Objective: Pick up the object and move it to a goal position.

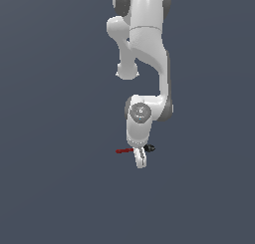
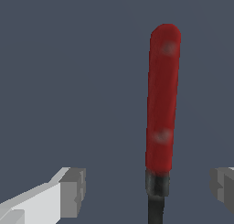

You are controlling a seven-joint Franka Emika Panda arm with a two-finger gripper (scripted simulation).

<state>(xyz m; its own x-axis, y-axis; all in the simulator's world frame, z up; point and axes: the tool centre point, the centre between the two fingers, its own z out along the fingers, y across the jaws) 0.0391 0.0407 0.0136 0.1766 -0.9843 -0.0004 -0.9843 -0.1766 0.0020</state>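
The object is a small tool with a red handle [image 2: 162, 95], a thin dark shaft [image 2: 155, 205] and a black rounded head [image 1: 149, 148]. In the exterior view its red handle [image 1: 124, 150] sticks out toward the exterior view's left of the gripper [image 1: 140, 159], and the head shows on the other side. In the wrist view the gripper [image 2: 148, 191] is open, with one grey finger pad [image 2: 73, 191] and the other pad [image 2: 224, 189] on either side of the shaft. Both pads stand apart from it. The head is out of the wrist view.
A plain dark grey-blue ground [image 1: 60, 188] fills both views. The white arm [image 1: 147, 44] comes down from the upper middle of the exterior view. No goal marker shows.
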